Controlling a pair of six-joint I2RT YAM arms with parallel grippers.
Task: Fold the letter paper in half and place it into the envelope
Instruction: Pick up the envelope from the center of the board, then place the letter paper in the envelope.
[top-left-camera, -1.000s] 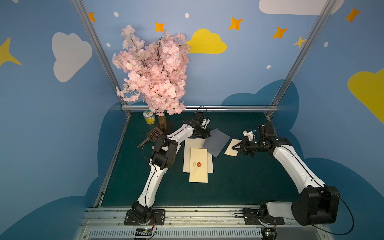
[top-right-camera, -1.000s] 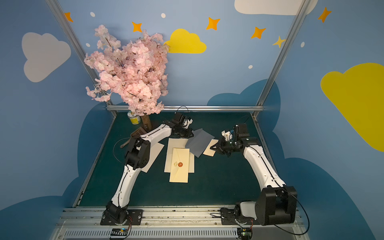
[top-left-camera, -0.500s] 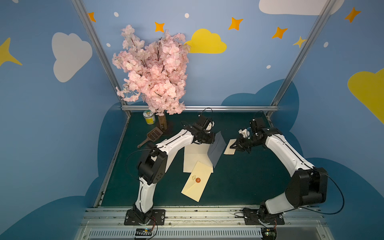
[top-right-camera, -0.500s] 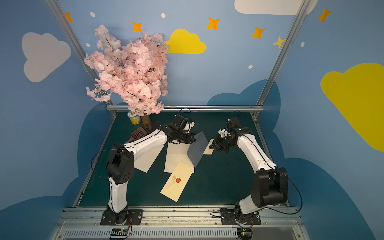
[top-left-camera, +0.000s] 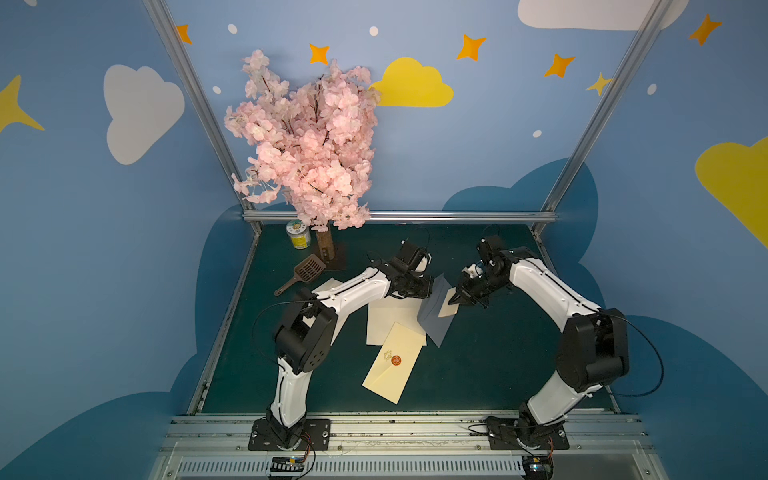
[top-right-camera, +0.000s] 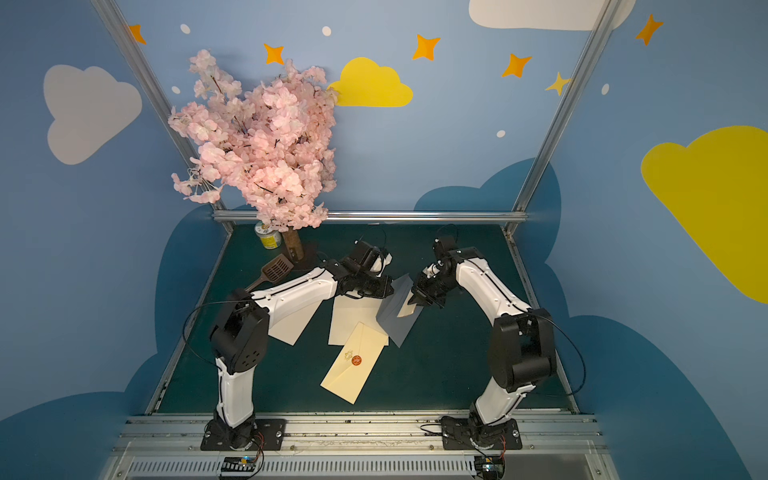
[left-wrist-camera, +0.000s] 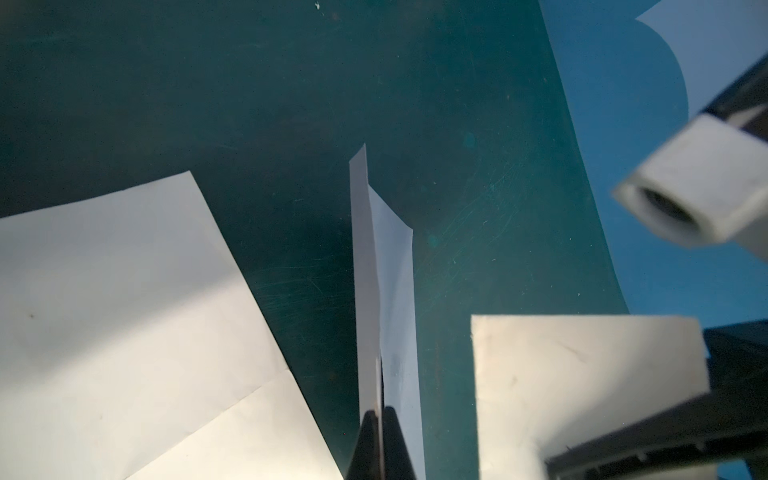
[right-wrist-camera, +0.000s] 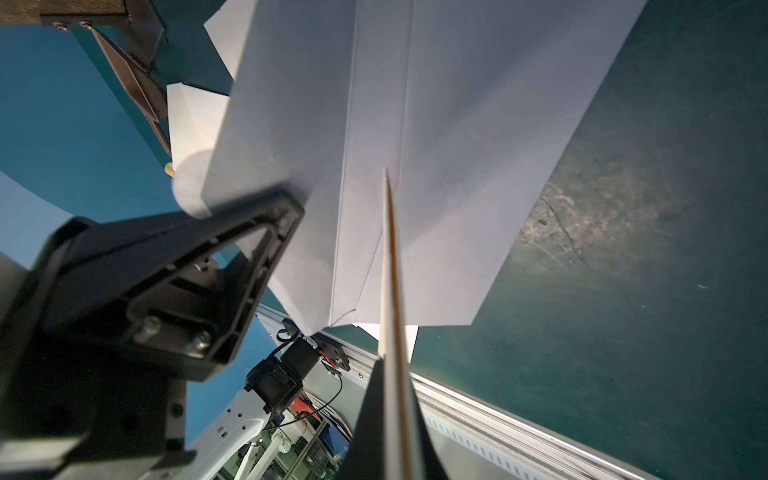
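A dark green matted tabletop (top-left-camera: 478, 374) carries everything. Near its middle lies a cream paper envelope with a round red seal (top-left-camera: 384, 376), set askew, its far corner overlapping a flat cream sheet of paper (top-left-camera: 386, 320). Another pale paper sheet (top-right-camera: 291, 328) lies flat to the left. In the far left corner stand a small yellow-labelled tin can (top-left-camera: 298, 237) and a brown tree trunk (top-left-camera: 325, 245) on a dark flat base (top-left-camera: 338, 262). A brown slotted plastic scoop (top-left-camera: 307, 268) lies just beside them.

Blue walls (top-left-camera: 457, 158) are painted with white and yellow clouds (top-left-camera: 411, 85) and orange stars (top-left-camera: 471, 46); aluminium posts (top-left-camera: 198, 104) are set upper left and right; dark green mat (top-left-camera: 498, 365) is laid lower centre.
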